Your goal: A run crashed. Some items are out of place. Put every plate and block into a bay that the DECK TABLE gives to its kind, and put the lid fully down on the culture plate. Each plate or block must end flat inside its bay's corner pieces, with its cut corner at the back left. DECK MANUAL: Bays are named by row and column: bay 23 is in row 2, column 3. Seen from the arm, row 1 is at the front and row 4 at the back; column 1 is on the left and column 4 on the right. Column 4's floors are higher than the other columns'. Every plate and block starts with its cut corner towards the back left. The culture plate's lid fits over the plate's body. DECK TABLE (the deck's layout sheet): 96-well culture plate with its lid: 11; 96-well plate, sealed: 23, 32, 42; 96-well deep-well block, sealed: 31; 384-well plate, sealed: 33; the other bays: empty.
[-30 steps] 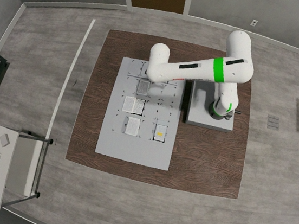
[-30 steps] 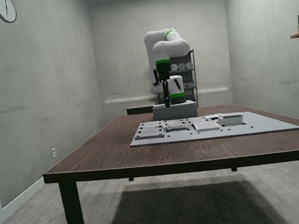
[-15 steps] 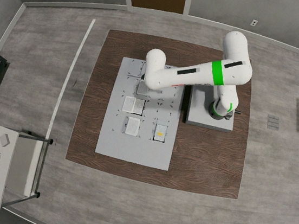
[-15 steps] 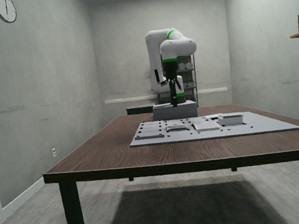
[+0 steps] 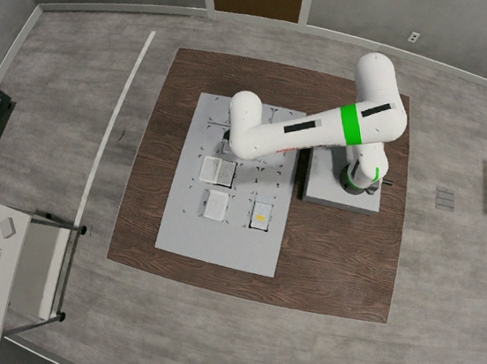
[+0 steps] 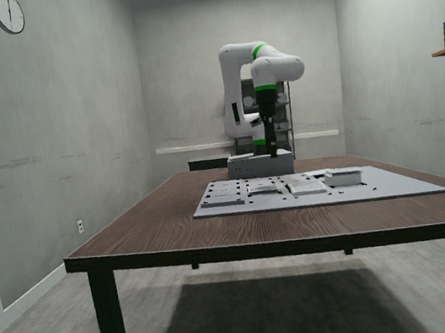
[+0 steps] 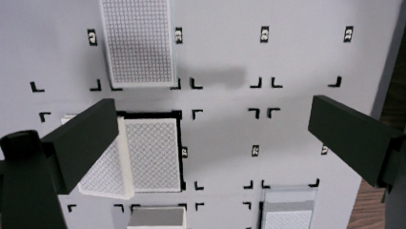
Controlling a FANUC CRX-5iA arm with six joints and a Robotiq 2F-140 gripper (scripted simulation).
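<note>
My gripper [image 7: 213, 114] [image 6: 274, 155] is open and empty, high above column 2. A fine-grid 384-well plate [image 7: 139, 43] [image 6: 263, 189] lies in bay 33. A 96-well plate [image 7: 153, 155] [image 5: 227, 173] sits in bay 32. Another 96-well plate [image 7: 102, 167] [image 5: 208, 169] is tilted, its front edge resting on the bay 32 plate and its rear part over bay 42. The deep-well block [image 7: 157, 218] [image 5: 215, 205] [image 6: 343, 178] stands in bay 31. The culture plate [image 7: 287, 220] [image 5: 260, 224] is at bay 11; its clear lid [image 7: 291, 194] sits shifted towards column 2. Its tilt is unclear.
The deck board [image 5: 215, 248] [image 6: 408, 188] carries black corner pieces around the bays. Raised column 4 floors [image 6: 222, 203] stand along one side. The robot's base block [image 5: 327, 188] [image 6: 257, 168] is beyond the front edge. The arm covers part of columns 3 and 4 in the top view.
</note>
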